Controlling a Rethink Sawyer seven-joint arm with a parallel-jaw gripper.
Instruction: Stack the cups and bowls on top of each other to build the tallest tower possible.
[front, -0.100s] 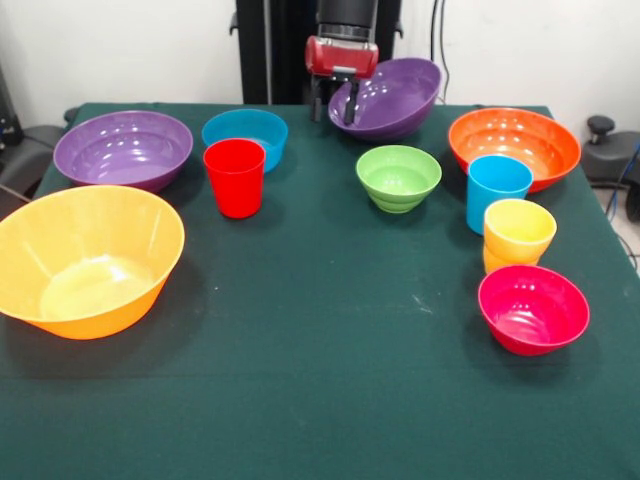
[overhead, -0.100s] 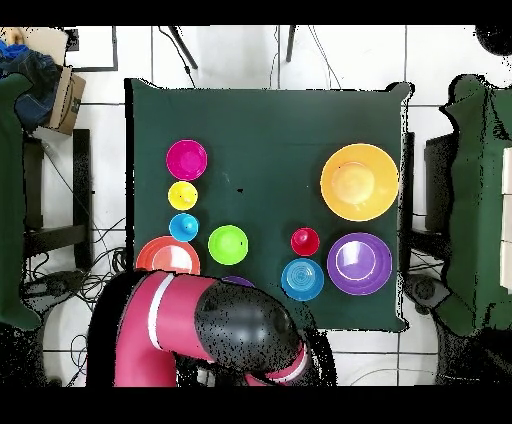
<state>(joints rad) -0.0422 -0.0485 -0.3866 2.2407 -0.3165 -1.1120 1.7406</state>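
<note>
Green cloth covers the table (front, -0.100s: 320, 400), with a white wall behind it. At the far edge the gripper (front, -0.100s: 334, 108) is open around a purple bowl's rim: one finger sits inside the bowl, the other outside, and the bowl rests tilted, its opening turned toward the camera and its base lifted off the cloth. In the overhead view the arm (overhead, -0.100s: 200, 325) hides nearly all of this bowl. A second purple bowl (front, -0.100s: 123, 148) rests upright at the left, well apart from the gripper, with a blue bowl (front, -0.100s: 246, 132) just beside it and a red cup (front, -0.100s: 235, 177) in front of that. The big yellow-orange bowl (front, -0.100s: 88, 258) sits nearer the front left. A green bowl (front, -0.100s: 398, 177) lies just in front of the tilted one. On the right stand an orange bowl (front, -0.100s: 515, 145), a light blue cup (front, -0.100s: 497, 190), a yellow cup (front, -0.100s: 518, 235) and a pink bowl (front, -0.100s: 533, 308), in a line toward the front.
</note>
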